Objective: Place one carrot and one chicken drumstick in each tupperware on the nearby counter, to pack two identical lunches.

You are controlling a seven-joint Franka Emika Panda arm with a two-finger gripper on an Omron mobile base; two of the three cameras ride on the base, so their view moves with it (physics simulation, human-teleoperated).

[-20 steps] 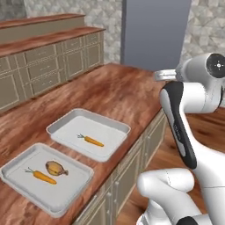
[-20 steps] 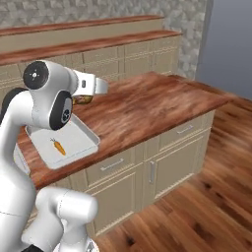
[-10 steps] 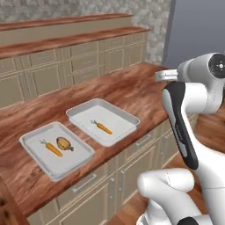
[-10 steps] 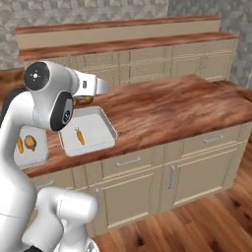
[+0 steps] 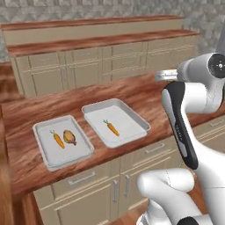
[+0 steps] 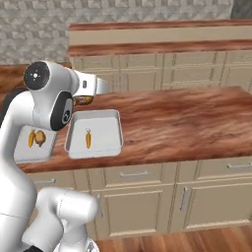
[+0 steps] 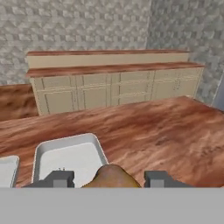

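My claw (image 7: 107, 179) is partly open, its two dark fingertips (image 7: 59, 178) standing on either side of a brown chicken drumstick (image 7: 112, 177) that sits between them. The fingers are closed against its sides, so I have hold of it. In the right base view a bit of the same brown drumstick (image 6: 84, 100) peeks out under my hand, above the counter's back edge near the trays.

Below and ahead of my claw lies the larger tray (image 7: 65, 151), light grey with a raised rim and rounded corners. In the left base view that larger tray (image 5: 134, 118) holds one carrot (image 5: 112, 128) lying near its middle. Just beside it, apart by a narrow strip of wood, is the smaller tray (image 5: 41, 129), which holds a carrot (image 5: 58, 139) and a drumstick (image 5: 69, 137) side by side. From the right base view, the smaller tray (image 6: 24, 155) is partly hidden behind my arm.

Both trays rest on the reddish-brown wood-grain counter (image 5: 39, 110), near its front edge. Under it are beige panelled cabinets (image 6: 197, 197) with drawers and metal bar handles (image 6: 134, 173). Across the room runs a second run of beige cabinets (image 7: 113, 92) with a wood top and a raised wood ledge behind it, set against a grey stone-patterned wall (image 7: 78, 26). The floor (image 6: 197, 241) is brown wood.
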